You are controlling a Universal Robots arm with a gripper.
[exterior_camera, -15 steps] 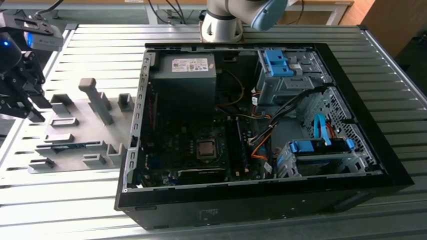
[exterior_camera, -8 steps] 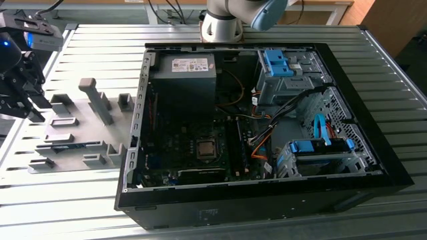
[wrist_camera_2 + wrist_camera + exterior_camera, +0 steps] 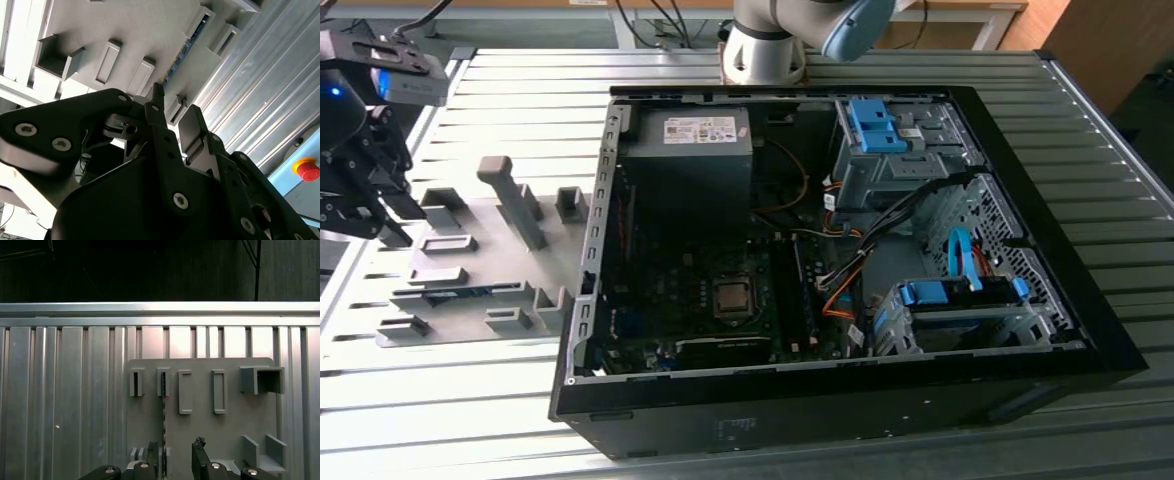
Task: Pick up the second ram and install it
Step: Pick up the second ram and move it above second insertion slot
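The black two-fingered gripper (image 3: 176,460) is seen closest in both wrist views. It is spread open and nothing is held in it: a clear gap is left between its fingers (image 3: 200,457).

Just beyond it, the second ram (image 3: 163,410), a long, thin blue circuit-board stick, is stood on its edge in the slotted blocks of a flat grey plastic holder plate (image 3: 225,430). In the first wrist view the stick's line is seen to run into the gap, close to one finger and well off the other. Whether the fingertips are level with it or above it cannot be told.

The stick is judged to be light and stiff but fragile, with smooth faces. It would best be taken across its two flat faces, near mid-length along the upper edge, with the contact edge kept free.

The plate is laid on a ribbed aluminium table (image 3: 60,390). Farther off, at the exterior view's right, an open black computer case (image 3: 854,400) is laid on its side, with dark memory slots (image 3: 794,295) beside the processor socket.

The stick is shown edge-on, so its chips and label are hidden. Its near end is covered by the fingers. Whether anything is seated in the slots cannot be made out.
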